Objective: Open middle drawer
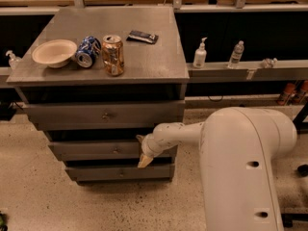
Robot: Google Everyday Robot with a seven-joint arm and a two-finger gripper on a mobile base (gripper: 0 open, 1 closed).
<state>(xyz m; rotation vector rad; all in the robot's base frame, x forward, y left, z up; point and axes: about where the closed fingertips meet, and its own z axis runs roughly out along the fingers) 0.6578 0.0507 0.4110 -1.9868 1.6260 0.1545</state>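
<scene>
The middle drawer [96, 149] is the wide, flat grey front with a tiny central knob [115, 149], set between the taller top drawer [72, 114] and the narrower bottom drawer [96, 172] of the grey cabinet. It sits slightly forward of the cabinet, with a dark gap above it. My gripper [142, 151] is at the right end of this drawer front. It is open, with one fingertip [139, 138] at the front's top edge and the tan finger [144, 160] hanging past its bottom edge. My white arm [178, 133] reaches in from the right.
The cabinet top [154, 61] holds a cream bowl [54, 52], a lying blue can [86, 51], an upright gold can [113, 55] and a dark packet [142, 36]. A shelf to the right [284, 69] holds bottles [199, 54]. My bulky arm housing [240, 172] fills the lower right.
</scene>
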